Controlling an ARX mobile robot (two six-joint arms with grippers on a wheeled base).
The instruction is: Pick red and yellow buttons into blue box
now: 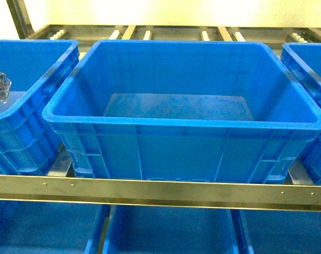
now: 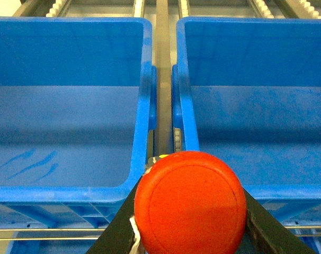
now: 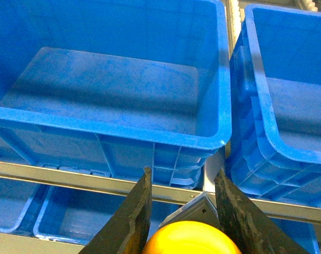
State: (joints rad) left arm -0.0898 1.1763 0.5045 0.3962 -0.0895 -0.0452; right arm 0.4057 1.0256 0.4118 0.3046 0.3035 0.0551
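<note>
I see the left pincer clamped on the red mushroom-capped button, the right pincer on the yellow-capped button, both before the deep blue ribbed plastic crate on the metal shelf; no writing is legible.

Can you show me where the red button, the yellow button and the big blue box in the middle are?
red button (image 2: 190, 203): left wrist view, middle of its round red cap.
yellow button (image 3: 191, 239): right wrist view, top of its yellow cap between the fingers.
blue box (image 1: 181, 126): head view, front rim of the middle crate.
</note>
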